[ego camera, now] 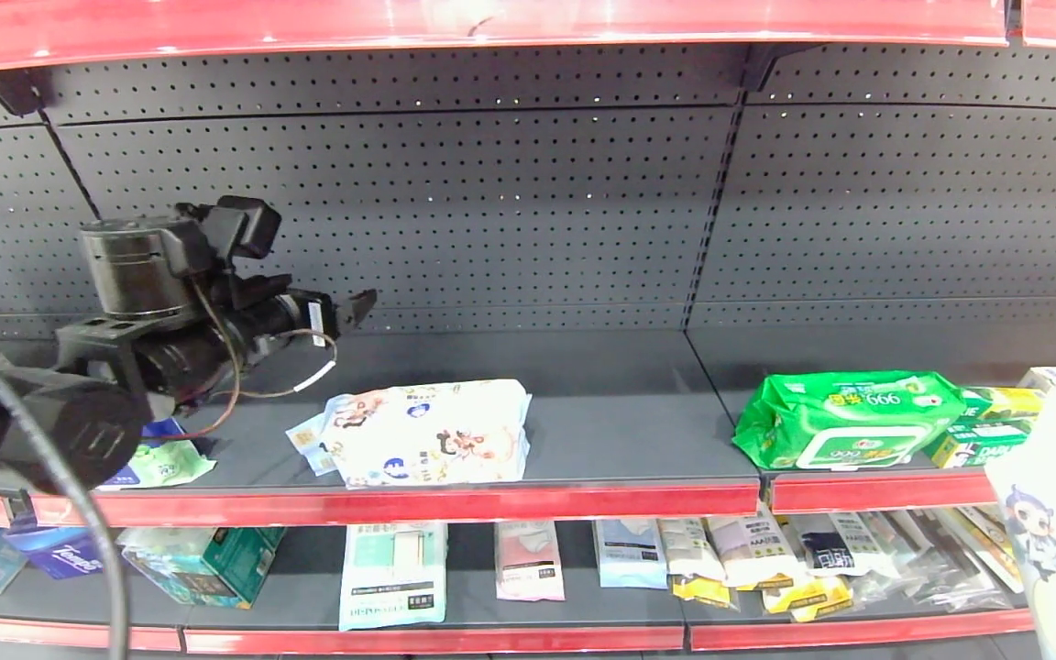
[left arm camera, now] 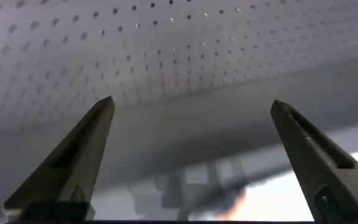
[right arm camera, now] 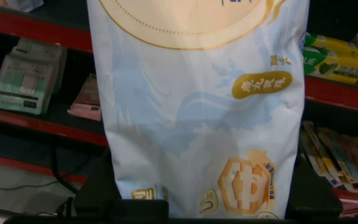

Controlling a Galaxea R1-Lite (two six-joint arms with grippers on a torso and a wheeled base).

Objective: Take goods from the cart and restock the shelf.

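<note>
A white pack with cartoon print (ego camera: pixel 427 433) lies on the middle shelf (ego camera: pixel 620 412), near its front edge. My left gripper (ego camera: pixel 356 308) hovers above the shelf to the left of that pack and points at the pegboard back wall. Its fingers are open with nothing between them; in the left wrist view the left gripper (left arm camera: pixel 191 107) faces the pegboard. A tall white and pale blue pack with gold print (right arm camera: pixel 204 106) is held upright in my right gripper (right arm camera: pixel 207 200), in front of the shelves. The same pack (ego camera: pixel 1055 513) rises at the lower right of the head view.
A green wipes pack (ego camera: pixel 844 417) and yellow-green boxes (ego camera: pixel 995 426) sit on the middle shelf at the right. A small blue-green packet (ego camera: pixel 161 463) lies under my left arm. The lower shelf (ego camera: pixel 455 632) holds a teal box (ego camera: pixel 207 559) and several flat packets (ego camera: pixel 390 573).
</note>
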